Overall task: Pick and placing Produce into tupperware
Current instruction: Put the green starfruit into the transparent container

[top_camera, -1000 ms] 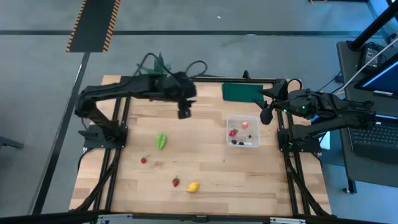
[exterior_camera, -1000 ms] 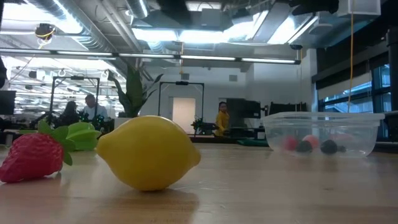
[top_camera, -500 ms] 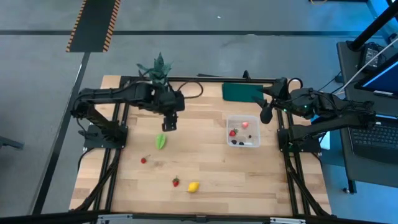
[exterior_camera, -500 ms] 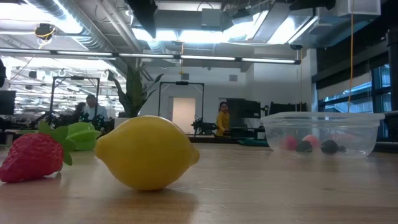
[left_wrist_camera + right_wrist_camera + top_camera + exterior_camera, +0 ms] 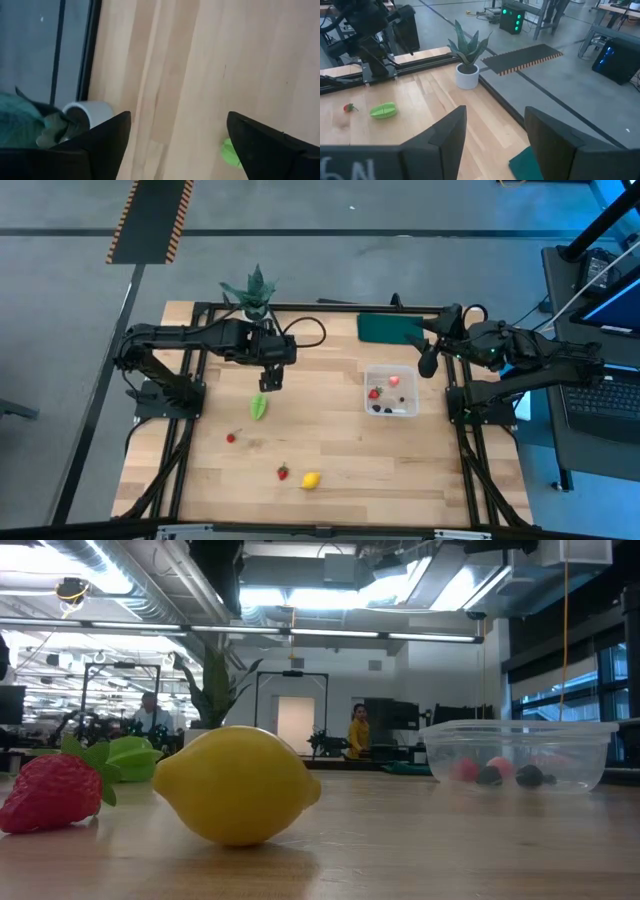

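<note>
On the wooden table (image 5: 340,450) the left gripper (image 5: 271,379), jaws apart and empty, hangs high above the green star fruit, well apart from the tupperware (image 5: 391,391), and could push it away if it descends off-centre.

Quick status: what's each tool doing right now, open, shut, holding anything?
Left tool: open, empty, hanging above the green star fruit.
Right tool: open, empty, waiting beside the tupperware.
</note>
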